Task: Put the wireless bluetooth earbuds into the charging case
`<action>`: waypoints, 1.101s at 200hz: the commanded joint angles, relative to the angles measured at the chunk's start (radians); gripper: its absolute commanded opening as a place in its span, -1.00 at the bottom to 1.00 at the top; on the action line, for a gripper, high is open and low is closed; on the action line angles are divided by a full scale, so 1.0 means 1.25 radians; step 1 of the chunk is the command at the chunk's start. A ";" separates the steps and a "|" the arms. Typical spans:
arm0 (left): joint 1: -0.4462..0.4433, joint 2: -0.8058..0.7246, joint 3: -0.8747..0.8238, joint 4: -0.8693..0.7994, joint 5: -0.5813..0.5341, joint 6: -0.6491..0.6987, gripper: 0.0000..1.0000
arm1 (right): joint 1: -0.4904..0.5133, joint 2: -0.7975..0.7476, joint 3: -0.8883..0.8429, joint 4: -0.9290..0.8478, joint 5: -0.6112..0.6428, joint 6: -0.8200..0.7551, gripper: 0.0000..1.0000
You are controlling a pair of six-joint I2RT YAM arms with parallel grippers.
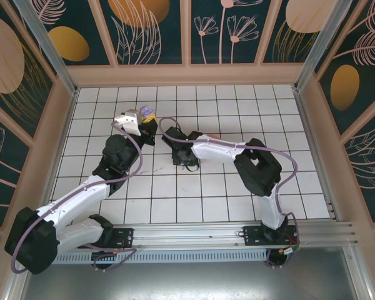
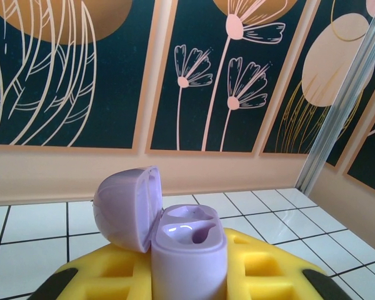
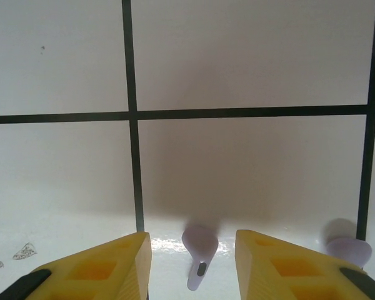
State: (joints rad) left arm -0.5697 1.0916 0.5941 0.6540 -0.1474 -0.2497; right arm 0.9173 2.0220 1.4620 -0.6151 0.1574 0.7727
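My right gripper (image 3: 190, 240) hangs low over the white tiled floor (image 3: 250, 169). Its yellow fingers (image 3: 106, 269) are spread apart and unclenched, gripping nothing. A lilac earbud (image 3: 199, 251) lies on the tile in the gap between them, clear of both pads, with its stem pointing back toward me. Just outside one finger lies a second lilac earbud (image 3: 350, 249), partly hidden behind that finger. My left gripper (image 2: 187, 275) is clenched on the lilac charging case (image 2: 189, 247), which stands upright between its yellow pads with its lid (image 2: 122, 209) swung open and tipped back to one side. Beyond the case are more tiles, then the flower-painted wall (image 2: 194, 75). From above, the case (image 1: 148, 111) sits near my right gripper, off to its left and slightly farther out.
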 commanded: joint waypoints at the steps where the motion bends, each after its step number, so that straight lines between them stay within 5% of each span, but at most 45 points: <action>1: -0.001 -0.014 -0.006 0.043 -0.008 -0.013 -1.00 | 0.006 0.024 0.023 -0.026 0.004 0.016 -0.21; 185: -0.001 -0.009 -0.007 0.051 0.005 -0.026 -1.00 | 0.015 0.073 0.008 -0.001 -0.007 0.018 -0.37; 220: -0.001 -0.007 -0.005 0.051 0.009 -0.029 -1.00 | 0.015 0.069 0.000 0.006 -0.006 0.016 -0.52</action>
State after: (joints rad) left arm -0.5697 1.0908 0.5907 0.6548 -0.1417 -0.2684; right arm 0.9268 2.0789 1.4708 -0.6189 0.1604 0.7765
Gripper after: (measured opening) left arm 0.232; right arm 0.261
